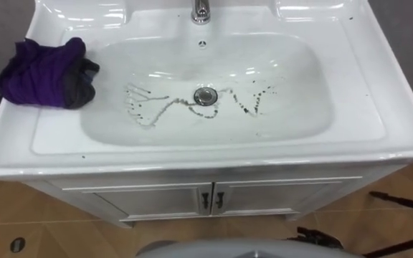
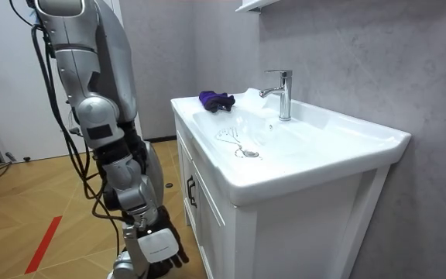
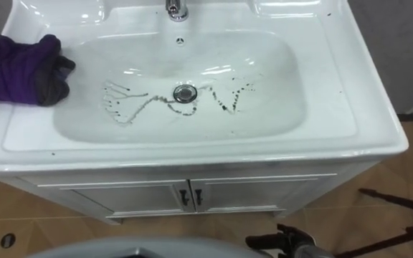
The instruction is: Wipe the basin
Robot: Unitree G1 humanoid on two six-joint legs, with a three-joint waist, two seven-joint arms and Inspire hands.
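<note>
Loosely crumpled purple cloth [image 1: 43, 73] lies on glossy white basin [image 1: 214, 147] rim; right hand [image 2: 157, 246] hangs slack-fingered.

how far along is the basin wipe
Nothing looks done: dark streaks cross the basin around the drain. Nothing in hand: the purple cloth lies bunched on the left ledge, and the right hand hangs empty beside the cabinet. Left: grab the cloth, wipe.

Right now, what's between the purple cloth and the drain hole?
Dark squiggly dirt marks on the basin floor, between cloth and drain; both eye views show it.
</note>
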